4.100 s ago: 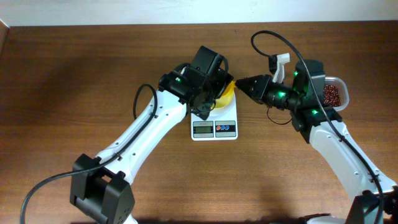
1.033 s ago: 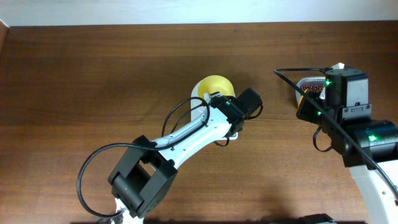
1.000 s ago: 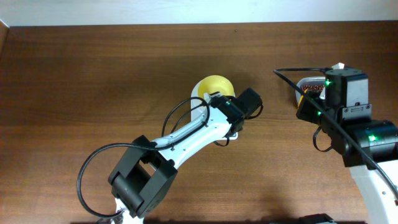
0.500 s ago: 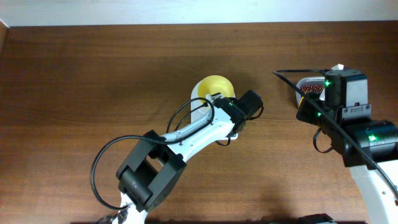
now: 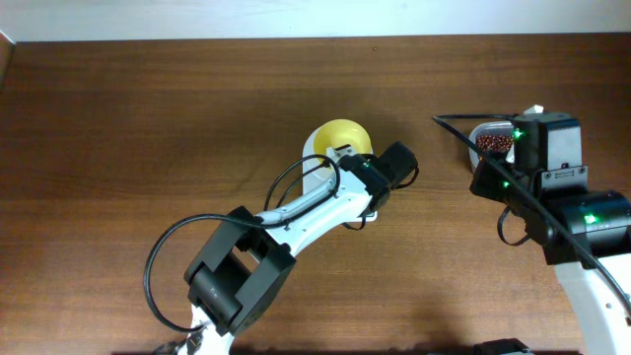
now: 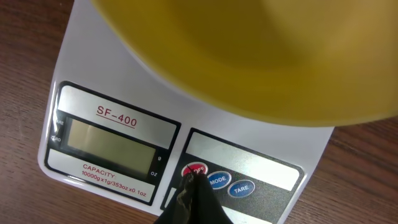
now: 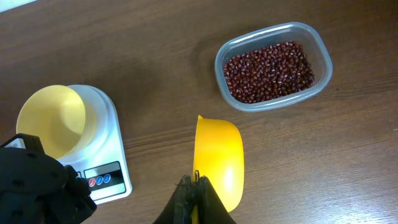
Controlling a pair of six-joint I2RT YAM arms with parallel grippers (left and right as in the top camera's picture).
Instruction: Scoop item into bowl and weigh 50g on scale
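Overhead, brown wooden table [image 5: 148, 118]: it carries both arms and all the items, as in the earlier frames.
Left arm [image 5: 306, 212]: white with black joints. It reaches up from the bottom edge to the scale. Four seconds ago it lay stretched out from the lower left corner; now it is folded nearer the middle.
Right arm [image 5: 582, 217]: it sits at the right edge. Four seconds ago its tip pointed at the bowl from close by; now it is drawn back near the tub.
White rectangular digital scale [image 6: 118, 78]: at table centre, mostly hidden under the left arm from above.
Clear rounded-rectangular plastic tub [image 7: 219, 68]: well right of the scale.
Pale yellow round plastic bowl [image 6: 267, 56]: stands on the scale's platform.
Yellow plastic scoop [image 7: 219, 158]: between scale and tub.
Small dark red-brown beans [image 7: 270, 68]: all in the tub.
Left gripper [image 6: 194, 183]: pinched together, tip touching the scale's red button [image 6: 198, 169].
Right gripper [image 7: 194, 186]: clamped on the scoop's near end.
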